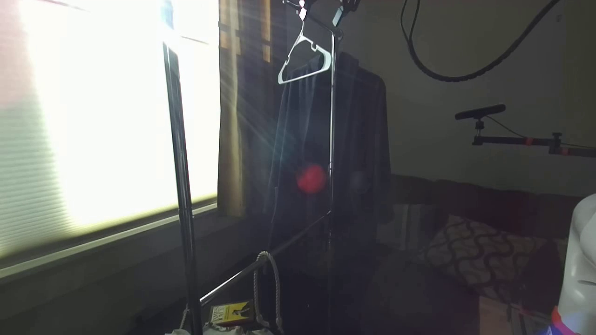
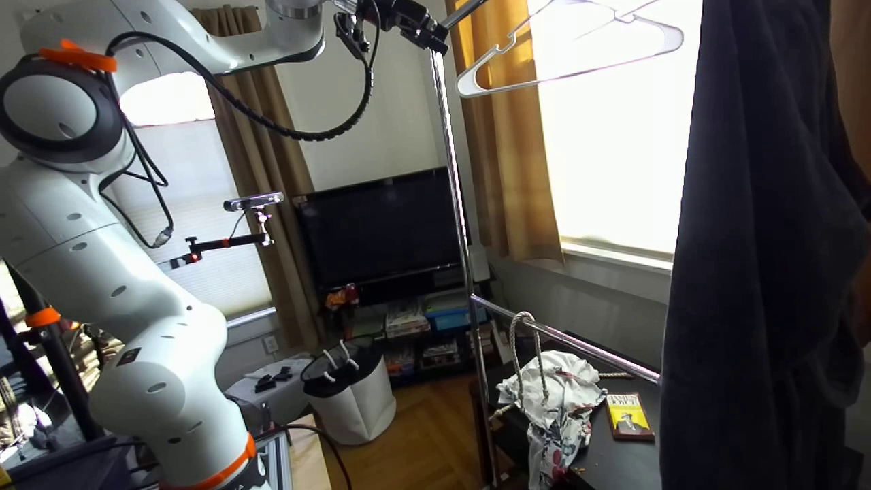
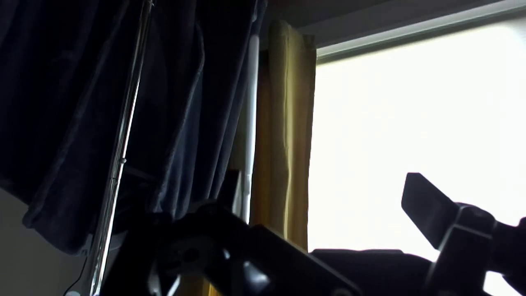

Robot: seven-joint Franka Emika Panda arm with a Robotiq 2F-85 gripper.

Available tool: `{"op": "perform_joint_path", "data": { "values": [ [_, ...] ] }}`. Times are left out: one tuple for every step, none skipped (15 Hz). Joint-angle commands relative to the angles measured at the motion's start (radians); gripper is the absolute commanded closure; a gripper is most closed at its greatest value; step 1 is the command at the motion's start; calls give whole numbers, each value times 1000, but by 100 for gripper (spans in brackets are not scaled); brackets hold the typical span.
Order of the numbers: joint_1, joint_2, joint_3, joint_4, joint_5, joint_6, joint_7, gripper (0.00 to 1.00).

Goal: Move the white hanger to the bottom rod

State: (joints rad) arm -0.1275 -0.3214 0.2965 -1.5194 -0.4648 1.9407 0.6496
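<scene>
Beyond the wide-spread black gripper (image 3: pixel 324 192) are a glaring white window (image 3: pixel 390 123), a tan cloth curtain (image 3: pixel 283 135) and a thin shiny metal pole (image 3: pixel 131 91) crossing dark-blue plush fabric (image 3: pixel 74 107).

We note a glaring window (image 2: pixel 612 170), tan curtain (image 2: pixel 510 177) beside it. We see a television (image 2: pixel 381 228), pale wall (image 2: pixel 401 126), wooden floor (image 2: pixel 429 422).

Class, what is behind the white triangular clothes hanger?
Behind the white hanger, exterior views together show a dark cloth garment, a tan fabric curtain and a bright window; the strips the hanger itself covers are hidden.
</scene>
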Motion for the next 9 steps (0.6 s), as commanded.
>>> {"op": "perform_joint_path", "data": {
  "values": [
    [36,18,-97,-21,46,27,-110,0],
    [38,35,-113,-20,61,23,-128,0],
    [38,48,-123,-22,66,27,-136,0],
    [39,65,-133,-15,80,24,-136,0],
    [41,78,-138,-5,90,11,-133,0],
    [43,92,-141,0,96,10,-125,5],
    [47,101,-144,2,103,14,-121,25],
    [50,110,-148,6,111,14,-118,29],
    [53,118,-154,14,118,18,-119,30]
  ]
}}
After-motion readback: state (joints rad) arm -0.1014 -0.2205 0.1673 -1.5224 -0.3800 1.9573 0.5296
